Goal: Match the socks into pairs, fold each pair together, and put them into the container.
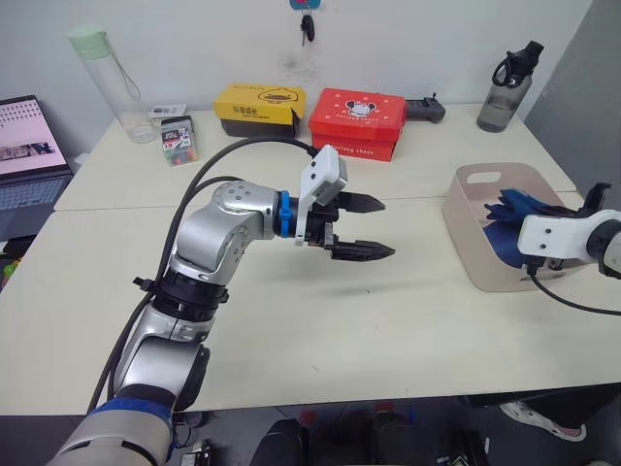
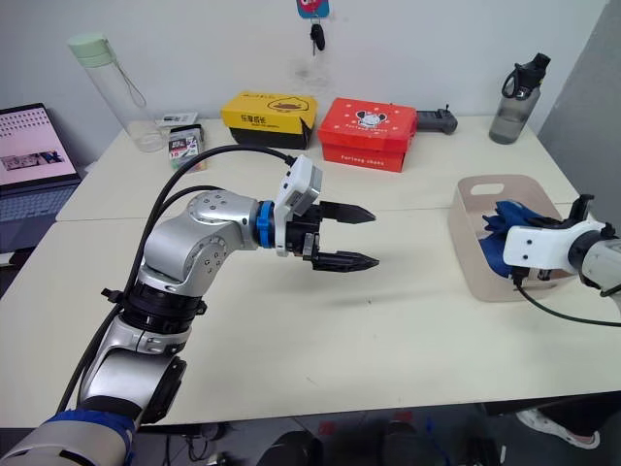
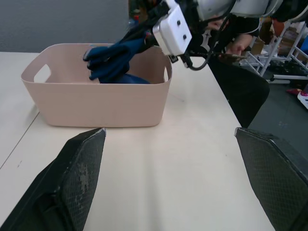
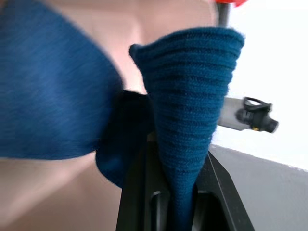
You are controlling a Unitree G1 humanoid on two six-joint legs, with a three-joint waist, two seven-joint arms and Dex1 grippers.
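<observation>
The pinkish-beige container stands at the table's right side, with blue socks lying inside it. My right gripper is shut on a pair of blue socks that hangs over the container, above its rim. In the right wrist view the ribbed blue fabric rises from between the two black fingers. My left gripper hovers open over the middle of the table, empty, pointing toward the container and well short of it.
Along the back of the table stand a yellow box, a red box, a black controller, a dark bottle and a clear bottle. A laptop sits far left. A person is at the table's near right side.
</observation>
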